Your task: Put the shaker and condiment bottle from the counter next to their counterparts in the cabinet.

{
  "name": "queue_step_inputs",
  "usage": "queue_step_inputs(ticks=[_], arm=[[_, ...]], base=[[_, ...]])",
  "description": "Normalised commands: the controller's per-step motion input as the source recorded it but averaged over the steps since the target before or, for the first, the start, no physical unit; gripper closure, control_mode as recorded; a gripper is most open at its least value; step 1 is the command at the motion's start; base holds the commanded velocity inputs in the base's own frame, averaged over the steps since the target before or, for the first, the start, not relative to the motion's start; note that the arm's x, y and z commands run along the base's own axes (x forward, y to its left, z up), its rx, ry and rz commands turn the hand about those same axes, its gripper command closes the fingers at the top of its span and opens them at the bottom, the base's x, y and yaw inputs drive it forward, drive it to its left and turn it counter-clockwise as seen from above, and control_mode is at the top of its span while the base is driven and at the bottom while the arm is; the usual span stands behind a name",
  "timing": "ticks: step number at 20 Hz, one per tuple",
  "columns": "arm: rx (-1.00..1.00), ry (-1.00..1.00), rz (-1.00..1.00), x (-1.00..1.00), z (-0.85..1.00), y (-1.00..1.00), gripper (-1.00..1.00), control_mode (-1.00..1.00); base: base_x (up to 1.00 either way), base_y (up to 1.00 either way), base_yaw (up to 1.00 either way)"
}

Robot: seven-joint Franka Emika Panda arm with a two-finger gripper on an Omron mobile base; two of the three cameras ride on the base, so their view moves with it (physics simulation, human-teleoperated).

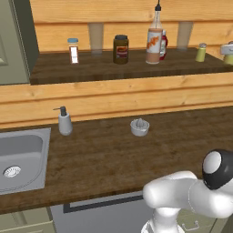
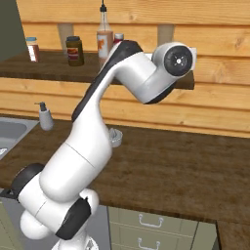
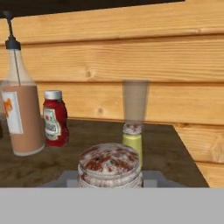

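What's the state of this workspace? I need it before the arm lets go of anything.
Surface: counter dark wood, sink at its left.
Job's things: condiment bottle on cabinet shelf beside red sauce bottle; shaker held just in front of second shaker.
Clutter: soap dispenser, white juicer on counter; striped jar, dark brown jar on shelf.
Grippers: gripper closed on shaker.
Cables: nothing seen.
Surroundings: plank wall, grey-green door panel.

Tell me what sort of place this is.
A rendered kitchen, it seems: a dark wood counter with a steel sink set into it, a soap dispenser beside that, and a plank cabinet holding a condiment bottle and a red sauce bottle.
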Motion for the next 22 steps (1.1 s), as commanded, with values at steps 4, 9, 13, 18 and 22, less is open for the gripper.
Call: queue_step_inputs(ticks=[4,9,13,18,22], arm=[[0.00,-0.11,0.10,0.00,-0.16,-0.28,1.00,-1.00],[0.00,-0.03,0.08,0.38,-0.12,0.00,1.00,-1.00],[0.00,0.00,0.00,0.48,0.00,0.00,1.00,-1.00],[0.00,0.00,0.00,0.16,0.00,0.00,1.00,-1.00],[0.00,0.00,0.00,0.08,0.00,0.00,1.00,-1.00]], base=[[0.00,0.00,0.00],[0.00,0.00,0.00],[0.00,0.00,0.00],[0.00,0.00,0.00],[0.00,0.00,0.00]])
